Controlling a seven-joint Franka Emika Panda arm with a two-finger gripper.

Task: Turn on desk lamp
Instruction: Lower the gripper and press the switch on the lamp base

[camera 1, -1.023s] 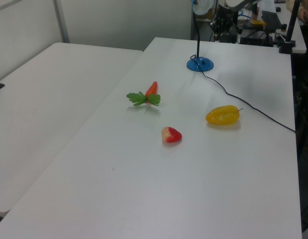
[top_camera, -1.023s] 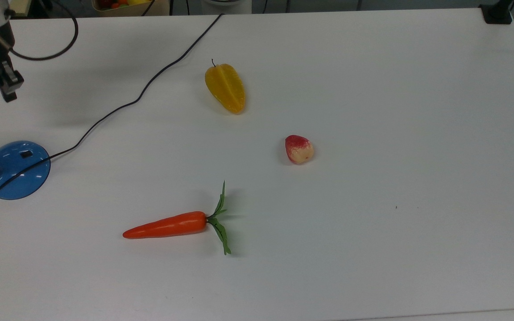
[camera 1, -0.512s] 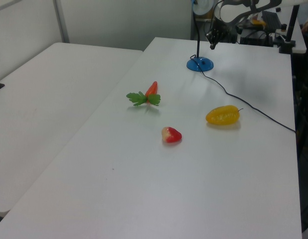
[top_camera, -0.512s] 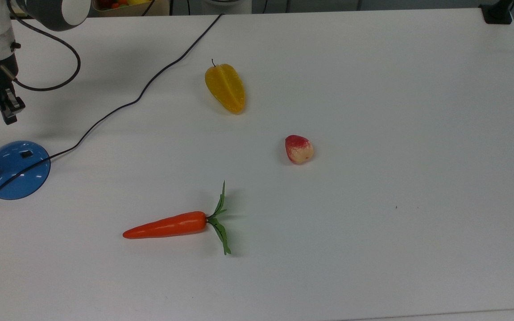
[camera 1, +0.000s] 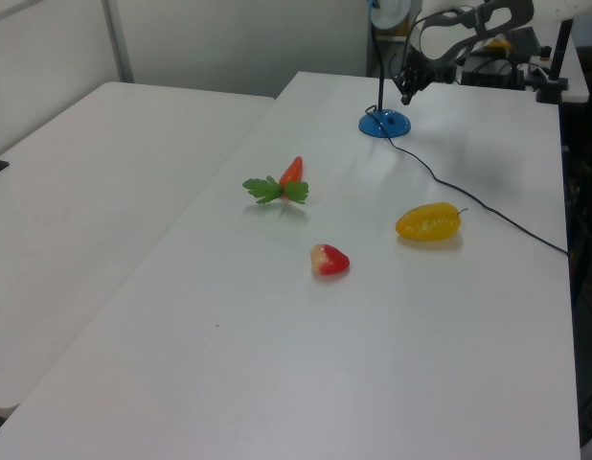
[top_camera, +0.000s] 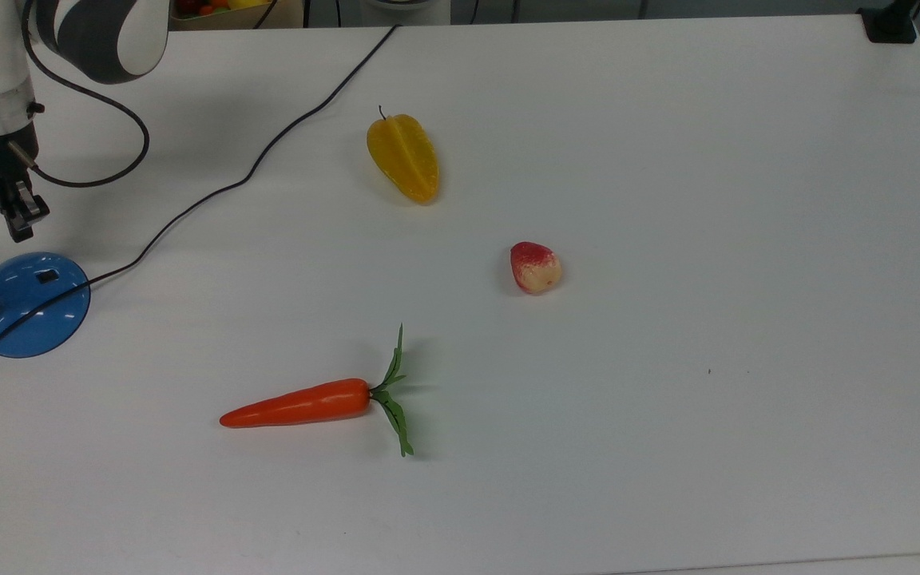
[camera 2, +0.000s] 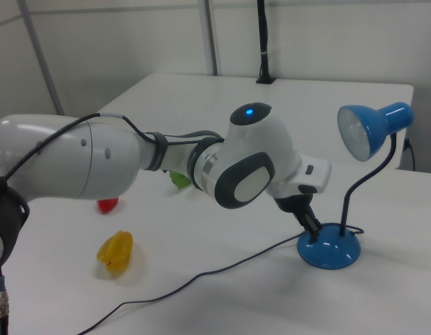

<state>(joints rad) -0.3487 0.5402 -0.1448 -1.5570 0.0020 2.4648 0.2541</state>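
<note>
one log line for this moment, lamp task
gripper: above desk lamp base, beside switch | contact: none seen | lamp: unlit | carrot, starfruit: untouched

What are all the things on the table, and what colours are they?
desk lamp: one, blue round base with a small black switch, thin black stem and blue shade, at the top view's left edge.
cord: one, black, running from the lamp base across the table to the top view's upper edge.
starfruit: one, yellow, in the top view's upper middle.
peach-like fruit: one, red and cream, near the centre.
carrot: one, orange with green leaves, below the starfruit in the top view.
table: one, white.
gripper: one, black on a white arm, just above the lamp base, tip pointing down at it.
</note>
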